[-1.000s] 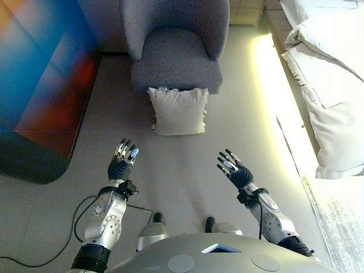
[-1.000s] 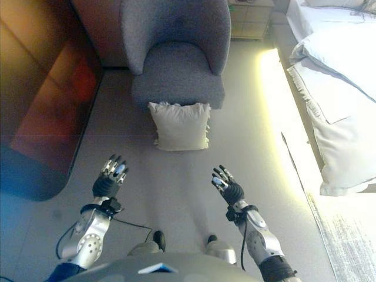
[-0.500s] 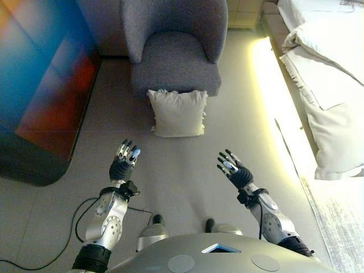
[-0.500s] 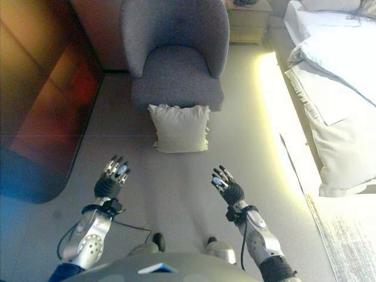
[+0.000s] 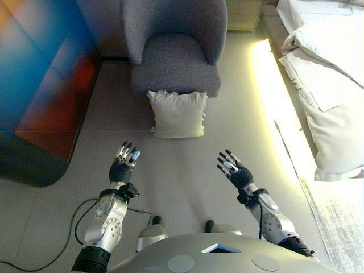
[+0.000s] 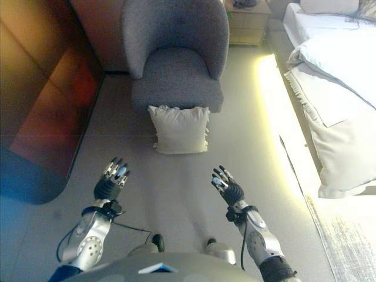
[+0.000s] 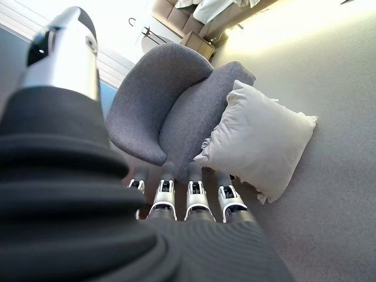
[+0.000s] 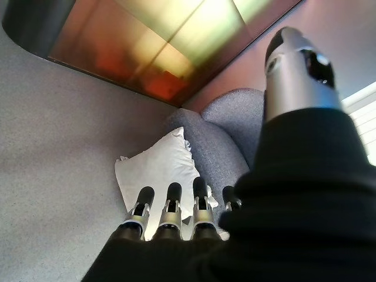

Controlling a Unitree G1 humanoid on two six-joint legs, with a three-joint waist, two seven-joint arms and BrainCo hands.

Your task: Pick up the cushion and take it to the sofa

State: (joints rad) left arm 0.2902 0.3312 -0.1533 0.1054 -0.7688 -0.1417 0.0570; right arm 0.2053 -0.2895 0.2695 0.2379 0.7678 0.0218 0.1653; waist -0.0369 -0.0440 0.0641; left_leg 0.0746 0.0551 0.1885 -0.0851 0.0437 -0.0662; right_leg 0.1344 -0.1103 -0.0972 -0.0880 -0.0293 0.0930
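Cream cushion (image 5: 178,113) propped against the grey armchair (image 5: 175,48) front, leaning back, long axis across the seat edge. Left hand (image 5: 123,165) and right hand (image 5: 234,171) well short of the cushion, fingers spread, empty, as a second ago. Grey floor (image 5: 182,170); white bedding (image 5: 327,68) right of the armchair.

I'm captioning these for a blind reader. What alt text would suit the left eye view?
A cream cushion stands on the grey floor, leaning against the front of a grey armchair. Nearer the camera, the left robot hand and right robot hand are raised, open and empty, short of it. White bedding lies along the right.
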